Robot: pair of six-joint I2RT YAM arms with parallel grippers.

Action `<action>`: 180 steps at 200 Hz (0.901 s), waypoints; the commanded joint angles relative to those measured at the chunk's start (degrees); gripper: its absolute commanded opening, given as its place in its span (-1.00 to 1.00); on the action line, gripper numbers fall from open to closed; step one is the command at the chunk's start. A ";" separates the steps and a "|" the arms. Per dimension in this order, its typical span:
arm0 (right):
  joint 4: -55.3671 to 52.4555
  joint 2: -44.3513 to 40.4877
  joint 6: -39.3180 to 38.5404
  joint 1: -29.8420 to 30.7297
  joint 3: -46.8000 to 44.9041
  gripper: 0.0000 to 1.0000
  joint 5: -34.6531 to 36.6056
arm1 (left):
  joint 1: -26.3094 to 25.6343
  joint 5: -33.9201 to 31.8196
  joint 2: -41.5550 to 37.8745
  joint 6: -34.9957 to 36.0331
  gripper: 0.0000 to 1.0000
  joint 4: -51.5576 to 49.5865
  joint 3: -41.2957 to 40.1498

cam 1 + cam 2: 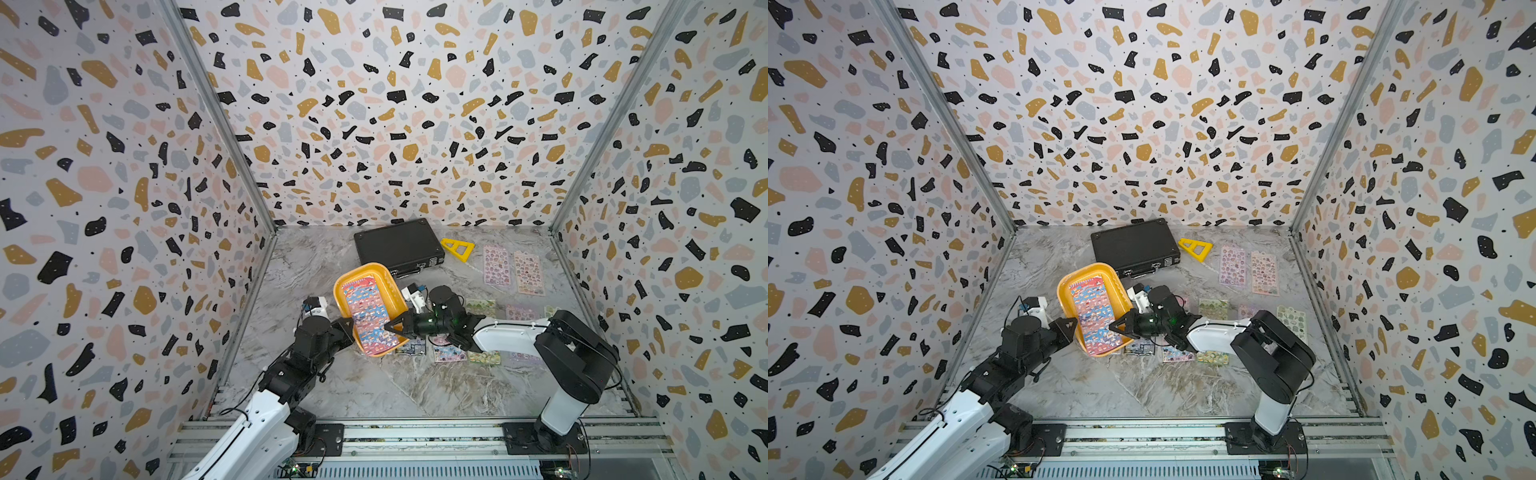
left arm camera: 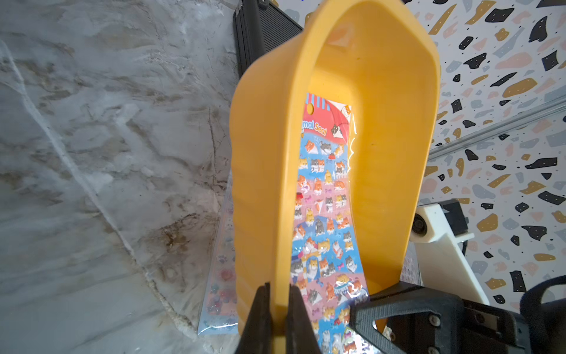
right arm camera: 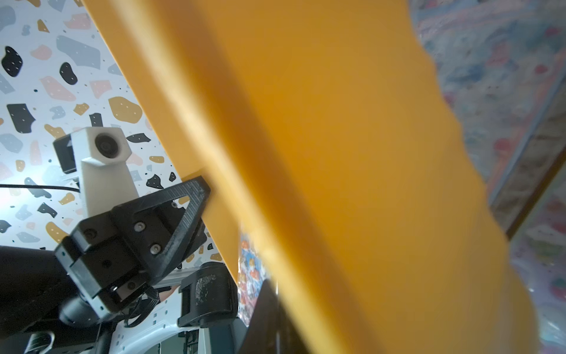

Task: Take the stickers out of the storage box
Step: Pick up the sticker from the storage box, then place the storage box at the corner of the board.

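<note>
Left tool [image 2: 278, 294] is clamped tight on the rim of the storage box [image 1: 365, 266], one jaw inside the wall and one outside. The yellow tray looks tipped up on that side rather than flat on the counter [image 1: 374, 386]. Right tool [image 1: 390, 327] is at the opposite long side, jaws pressed fully together at the edge of the one sticker sheet [image 1: 368, 312] I can see inside. I read that as a pinch on the sheet, though the under jaw is hidden, so I won't swear how much film is caught. This looks like the pull on the last sheet. The other stickers [image 1: 496, 266] lie out on the counter, two side by side toward the far right and a cluster near and under my right arm, with one more half tucked beneath the box. Next I want a lift and a slide out over the low wall, with the left tool bracing the box so it doesn't come along. The sheet is long, narrow and glossy, with a red header, a punched hole, and blue and pink bands crowded with little cats. It lies lengthwise along the box floor, its near end riding up at the rim. It looks thin and floppy, so a slack pinch could let it slip. Black briefcase [image 1: 399, 245] and yellow triangle ruler [image 1: 457, 248] sit behind, out of my way.
</note>
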 commanded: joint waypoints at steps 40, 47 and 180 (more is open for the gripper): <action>-7.07 -11.46 -4.00 0.20 -2.12 -1.00 0.85 | 0.34 -1.10 2.17 -0.82 -1.00 -4.25 9.88; -6.79 -13.11 -4.37 0.22 -2.92 -1.00 1.78 | 0.56 -1.58 2.82 -0.82 -1.00 -5.56 10.72; -18.23 -37.71 -22.80 -0.04 -8.19 -1.00 22.33 | 25.20 2.31 30.47 -5.14 -1.00 -21.99 35.76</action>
